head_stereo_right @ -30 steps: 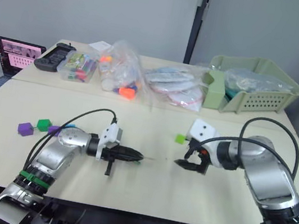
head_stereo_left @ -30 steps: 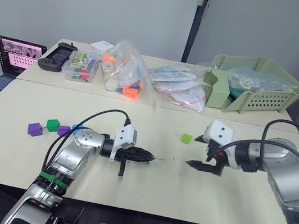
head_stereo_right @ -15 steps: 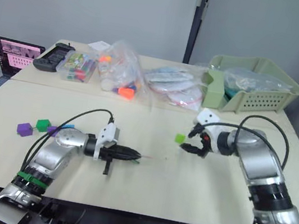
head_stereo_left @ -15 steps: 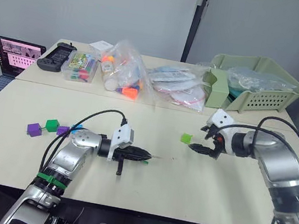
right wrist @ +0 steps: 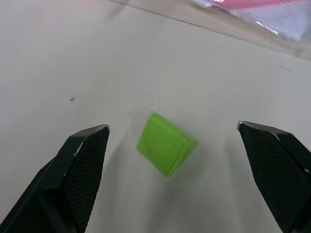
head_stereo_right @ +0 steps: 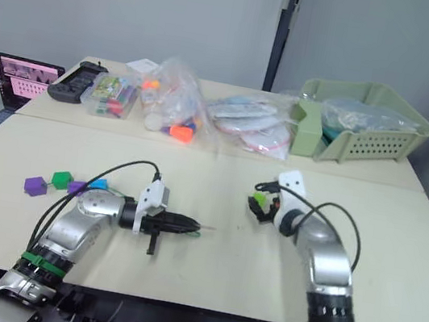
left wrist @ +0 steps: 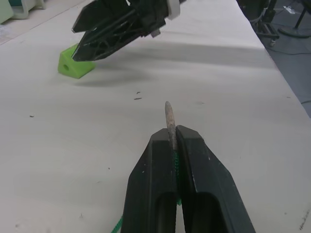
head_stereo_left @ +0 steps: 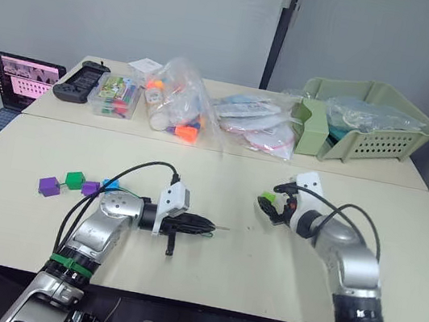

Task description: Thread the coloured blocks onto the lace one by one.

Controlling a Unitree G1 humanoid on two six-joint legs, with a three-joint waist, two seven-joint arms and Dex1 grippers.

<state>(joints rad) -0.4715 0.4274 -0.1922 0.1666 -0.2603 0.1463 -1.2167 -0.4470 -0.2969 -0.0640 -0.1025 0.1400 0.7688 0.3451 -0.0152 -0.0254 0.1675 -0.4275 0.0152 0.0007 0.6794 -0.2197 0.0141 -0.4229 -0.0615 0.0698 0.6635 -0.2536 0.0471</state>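
Observation:
My left gripper (head_stereo_left: 210, 226) lies low over the table's middle, shut on the lace (left wrist: 169, 119). The lace's stiff greyish tip sticks out past the fingertips, and a bit of green cord trails under the fingers. The light green block (right wrist: 165, 143) lies on the table between the open fingers of my right gripper (head_stereo_left: 268, 205), untouched. In the left wrist view that gripper (left wrist: 77, 43) hangs just over the block (left wrist: 75, 65), beyond the lace tip. A purple block (head_stereo_left: 50, 185), a dark green one (head_stereo_left: 75, 180), another purple (head_stereo_left: 91, 188) and a blue one (head_stereo_left: 110, 184) sit at the left.
Clear bags of toys (head_stereo_left: 176, 106) and flat packets (head_stereo_left: 257, 123) line the far side of the table. A green basket (head_stereo_left: 368, 120) stands at the back right. At the far left are a laptop (head_stereo_left: 22, 77) and a black controller (head_stereo_left: 83, 80).
My right gripper has swung away from the lace tip, back and leftward, to the light green block, which now sits between its fingers. The left gripper and lace have barely moved.

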